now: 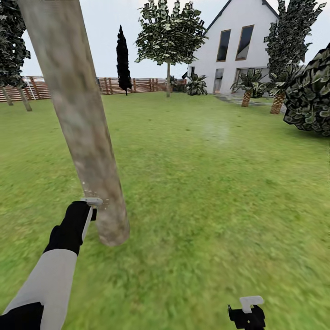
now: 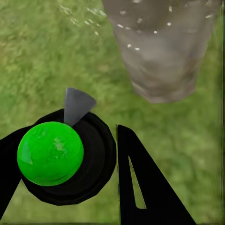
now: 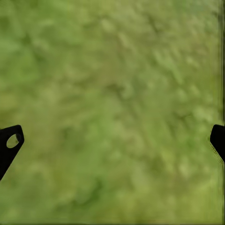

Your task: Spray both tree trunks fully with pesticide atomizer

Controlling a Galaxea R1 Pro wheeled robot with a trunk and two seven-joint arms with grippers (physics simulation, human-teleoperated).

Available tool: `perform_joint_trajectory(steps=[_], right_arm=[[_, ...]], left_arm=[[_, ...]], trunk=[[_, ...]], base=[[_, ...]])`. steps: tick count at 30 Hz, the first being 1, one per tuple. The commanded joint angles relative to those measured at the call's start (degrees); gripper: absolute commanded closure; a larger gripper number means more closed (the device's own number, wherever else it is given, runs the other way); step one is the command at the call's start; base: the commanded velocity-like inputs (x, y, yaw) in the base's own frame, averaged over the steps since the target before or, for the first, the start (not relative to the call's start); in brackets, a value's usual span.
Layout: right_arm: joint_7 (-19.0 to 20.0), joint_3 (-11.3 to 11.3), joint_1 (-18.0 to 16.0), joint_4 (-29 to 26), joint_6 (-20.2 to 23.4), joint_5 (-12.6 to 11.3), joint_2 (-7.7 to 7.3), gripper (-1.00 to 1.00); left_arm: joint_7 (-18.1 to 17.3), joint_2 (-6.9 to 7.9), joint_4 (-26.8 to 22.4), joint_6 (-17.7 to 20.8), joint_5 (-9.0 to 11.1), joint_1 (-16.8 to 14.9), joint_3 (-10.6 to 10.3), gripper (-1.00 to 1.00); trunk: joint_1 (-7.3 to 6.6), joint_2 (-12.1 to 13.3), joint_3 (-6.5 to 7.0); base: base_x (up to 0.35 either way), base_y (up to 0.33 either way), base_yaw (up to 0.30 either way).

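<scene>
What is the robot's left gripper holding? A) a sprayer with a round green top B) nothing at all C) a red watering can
A: the left gripper is clamped on the atomizer, whose round green top shows beside the tree trunk.

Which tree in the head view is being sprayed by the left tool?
The thick pale trunk leaning in the foreground, flecked with white specks beside the left tool; the others stand far back.
</scene>
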Motion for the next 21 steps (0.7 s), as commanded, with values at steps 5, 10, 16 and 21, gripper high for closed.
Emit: perform_joint_trajectory(steps=[5, 10, 16, 21], right_arm=[[-0.2, -0.4, -0.1, 0.1, -0.2, 0.6, 0.01, -1.0], [-0.2, -0.4, -0.1, 0.1, -0.2, 0.6, 0.01, -1.0], [-0.2, -0.4, -0.1, 0.1, -0.2, 0.6, 0.02, -1.0], [-0.2, -0.4, -0.1, 0.1, -0.2, 0.6, 0.01, -1.0]], left_arm=[[0.3, 0.16, -0.1, 0.2, 0.2, -0.6, 0.0, 1.0], [0.3, 0.06, -0.1, 0.2, 0.2, -0.7, 0.1, 1.0], [0.3, -0.15, 0.0, 0.2, 0.3, -0.4, 0.1, 1.0], [0.4, -0.17, 0.4, 0.2, 0.3, 0.0, 0.1, 1.0]], trunk=[[-0.02, 0.0, -0.05], [-0.02, 0.0, -0.05], [-0.02, 0.0, -0.05], [-0.02, 0.0, -0.05]], base=[[-0.102, -0.274, 0.0], [-0.027, -0.274, 0.166], [-0.001, -0.275, 0.274], [0.056, -0.274, 0.152]])
